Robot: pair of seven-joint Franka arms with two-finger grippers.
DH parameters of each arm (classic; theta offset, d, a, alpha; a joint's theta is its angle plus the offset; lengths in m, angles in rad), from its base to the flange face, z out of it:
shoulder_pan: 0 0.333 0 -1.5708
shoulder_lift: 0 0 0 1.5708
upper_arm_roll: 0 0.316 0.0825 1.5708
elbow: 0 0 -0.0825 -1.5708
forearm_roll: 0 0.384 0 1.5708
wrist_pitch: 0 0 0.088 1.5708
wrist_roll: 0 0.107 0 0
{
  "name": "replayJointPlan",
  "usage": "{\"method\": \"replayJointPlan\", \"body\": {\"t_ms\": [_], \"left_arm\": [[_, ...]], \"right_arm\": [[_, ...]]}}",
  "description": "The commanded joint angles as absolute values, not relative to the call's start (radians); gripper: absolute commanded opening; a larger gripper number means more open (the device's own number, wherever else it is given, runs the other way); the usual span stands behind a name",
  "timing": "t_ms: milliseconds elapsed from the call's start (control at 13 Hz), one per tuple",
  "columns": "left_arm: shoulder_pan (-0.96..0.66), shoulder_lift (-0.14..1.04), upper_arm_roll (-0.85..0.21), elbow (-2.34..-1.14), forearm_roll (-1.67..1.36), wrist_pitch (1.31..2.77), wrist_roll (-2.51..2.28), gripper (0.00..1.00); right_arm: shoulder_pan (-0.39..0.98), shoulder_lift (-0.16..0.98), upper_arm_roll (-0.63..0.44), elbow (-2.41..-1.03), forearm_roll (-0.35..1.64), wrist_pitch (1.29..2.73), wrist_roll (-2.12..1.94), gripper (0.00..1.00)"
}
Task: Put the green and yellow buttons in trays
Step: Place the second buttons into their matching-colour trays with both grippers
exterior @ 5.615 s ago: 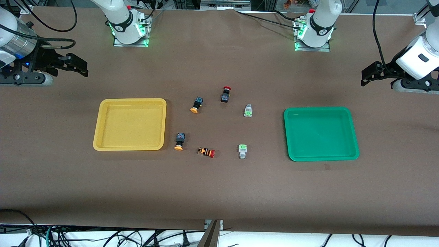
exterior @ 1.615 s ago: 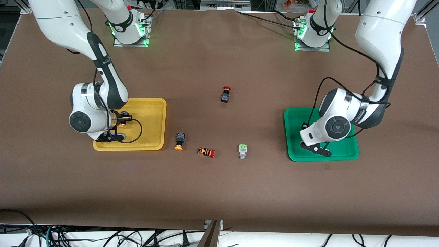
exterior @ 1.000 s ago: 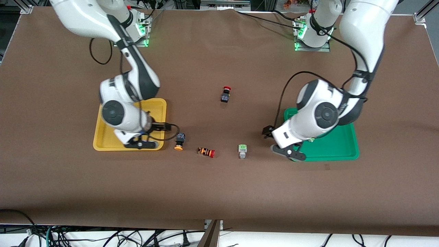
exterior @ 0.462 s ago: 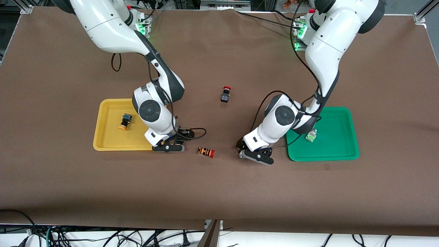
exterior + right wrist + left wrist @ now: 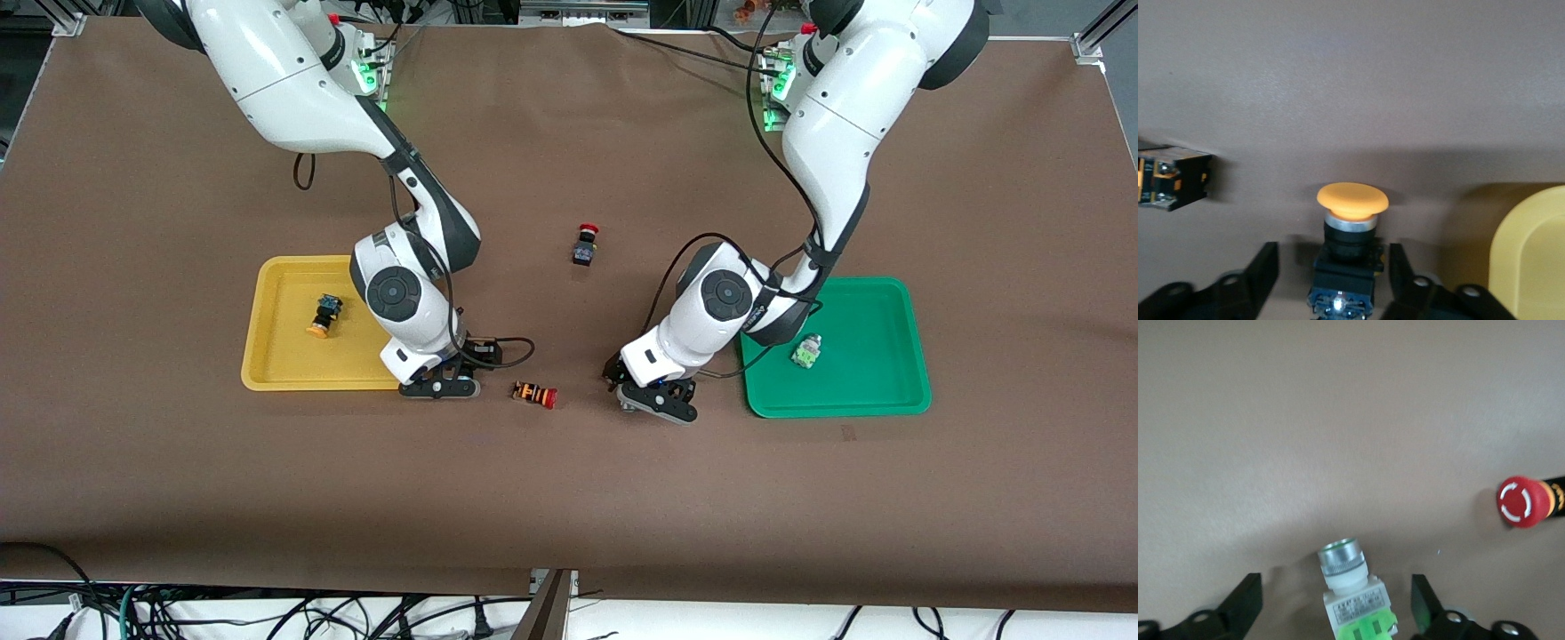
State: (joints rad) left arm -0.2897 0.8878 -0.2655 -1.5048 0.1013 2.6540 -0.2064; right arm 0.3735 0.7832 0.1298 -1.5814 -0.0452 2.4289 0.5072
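Observation:
The yellow tray holds one yellow-capped button. The green tray holds one green button. My right gripper is low over the table beside the yellow tray. Its open fingers straddle the second yellow button with gaps on both sides. My left gripper is low over the table beside the green tray. Its open fingers straddle the second green button without touching it. Both these buttons are hidden under the hands in the front view.
An orange-and-black striped switch with a red cap lies between the two grippers; it shows in the left wrist view and the right wrist view. A black switch with a red cap lies farther from the front camera. The yellow tray's corner is close to the right gripper.
Both arms left one button in each tray and swung to the two remaining buttons. In the last half second both hands settled slightly lower around them.

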Motion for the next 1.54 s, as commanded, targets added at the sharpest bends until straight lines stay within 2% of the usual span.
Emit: {"method": "replayJointPlan", "body": {"t_ms": [0,77,231,308,462,538,769,923,1000,1077,1154,1231,1308,1385,1462], "left_arm": [[-0.304,0.877,-0.261,-1.528,0.120,2.649,-0.219,0.40],[-0.307,0.870,-0.261,-1.528,0.121,2.649,-0.218,0.24],[-0.301,0.845,-0.261,-1.526,0.121,2.643,-0.213,0.07],[-0.287,0.819,-0.261,-1.528,0.121,2.605,-0.210,0.07],[-0.240,0.725,-0.261,-1.517,0.121,2.384,-0.207,0.09],[-0.218,0.672,-0.261,-1.514,0.121,2.252,-0.196,0.09],[-0.141,0.591,-0.211,-1.516,0.165,1.899,-0.031,0.09],[-0.034,0.589,-0.199,-1.531,0.244,1.835,0.204,0.10],[0.038,0.595,-0.199,-1.564,0.247,1.847,0.315,0.10],[0.107,0.595,-0.207,-1.606,0.248,1.902,0.390,0.11],[0.151,0.585,-0.207,-1.679,0.249,1.995,0.453,0.12],[0.176,0.572,-0.207,-1.742,0.247,2.069,0.477,0.13],[0.179,0.554,-0.207,-1.805,0.247,2.126,0.477,0.27],[0.179,0.543,-0.209,-1.828,0.247,2.146,0.471,0.85],[0.179,0.540,-0.209,-1.825,0.247,2.141,0.479,1.00]], "right_arm": [[0.362,0.776,0.133,-1.575,-0.064,2.434,0.497,0.00],[0.361,0.750,0.133,-1.572,-0.060,2.404,0.495,0.00],[0.335,0.697,0.132,-1.559,-0.057,2.273,0.473,0.00],[0.321,0.666,0.132,-1.557,-0.054,2.202,0.435,0.00],[0.284,0.620,0.124,-1.575,-0.051,2.056,0.336,0.00],[0.264,0.608,0.106,-1.604,-0.051,2.030,0.277,0.00],[0.226,0.536,0.084,-1.782,-0.051,2.059,0.189,0.00],[0.224,0.526,0.086,-1.833,-0.051,2.060,0.190,0.00],[0.224,0.531,0.086,-1.848,-0.051,2.060,0.195,0.08],[0.224,0.528,0.086,-1.850,-0.051,2.056,0.202,0.90],[0.221,0.508,0.086,-1.838,-0.049,2.042,0.206,1.00],[0.215,0.471,0.084,-1.826,-0.049,2.034,0.204,1.00],[0.198,0.424,0.084,-1.815,-0.049,2.033,0.192,1.00],[0.181,0.367,0.084,-1.813,-0.049,2.019,0.190,1.00],[0.172,0.297,0.086,-1.812,-0.049,1.985,0.192,1.00]]}}
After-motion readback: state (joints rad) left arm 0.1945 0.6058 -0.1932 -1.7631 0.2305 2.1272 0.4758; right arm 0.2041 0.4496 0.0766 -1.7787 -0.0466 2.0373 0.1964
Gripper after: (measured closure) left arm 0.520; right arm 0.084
